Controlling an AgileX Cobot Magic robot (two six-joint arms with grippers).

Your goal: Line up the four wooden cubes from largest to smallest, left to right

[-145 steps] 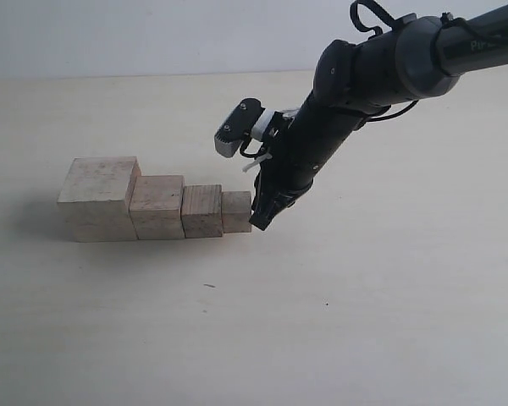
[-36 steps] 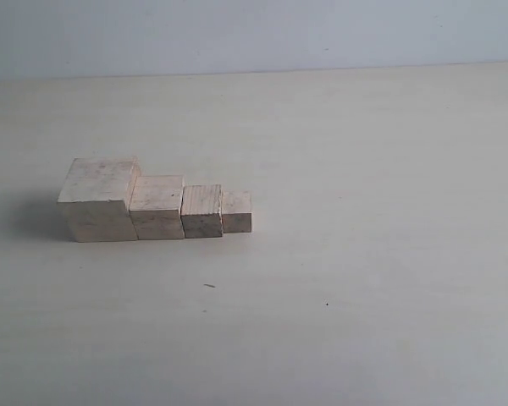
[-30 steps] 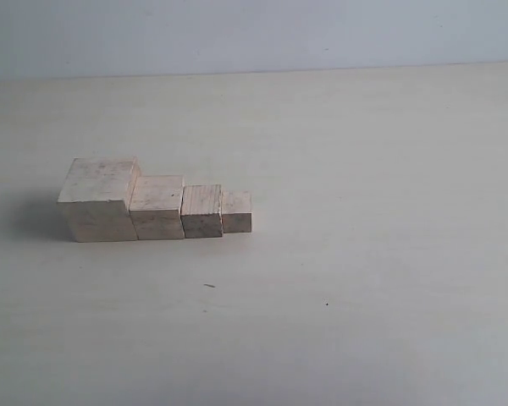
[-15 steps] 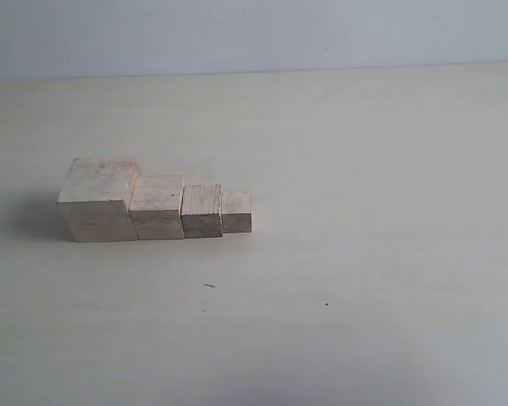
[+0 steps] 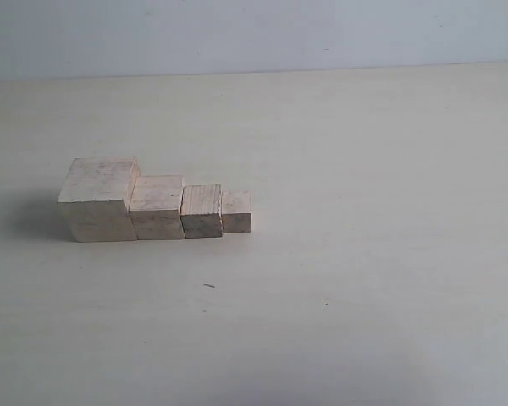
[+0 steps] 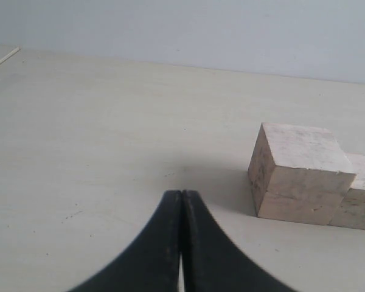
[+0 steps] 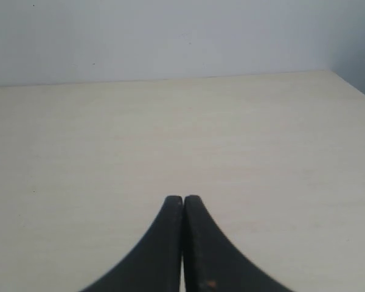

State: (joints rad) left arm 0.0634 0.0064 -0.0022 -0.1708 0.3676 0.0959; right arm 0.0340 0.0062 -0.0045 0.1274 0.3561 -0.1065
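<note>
Four pale wooden cubes stand touching in a row on the table in the exterior view. From left to right they are the largest cube (image 5: pixel 99 200), the second cube (image 5: pixel 157 207), the third cube (image 5: pixel 201 211) and the smallest cube (image 5: pixel 236 211). No arm shows in the exterior view. In the left wrist view my left gripper (image 6: pixel 181 193) is shut and holds nothing; the largest cube (image 6: pixel 298 174) lies ahead of it, with part of the second cube (image 6: pixel 358 201) at the frame edge. My right gripper (image 7: pixel 183 199) is shut and holds nothing, over bare table, with no cube in its view.
The pale table (image 5: pixel 364 169) ends at a light wall at the back. Two small dark specks (image 5: pixel 209 286) mark the table in front of the row.
The right arm, which stood beside the smallest cube 4.8 s ago, has left the exterior view. Over the last second the cubes have not moved.
</note>
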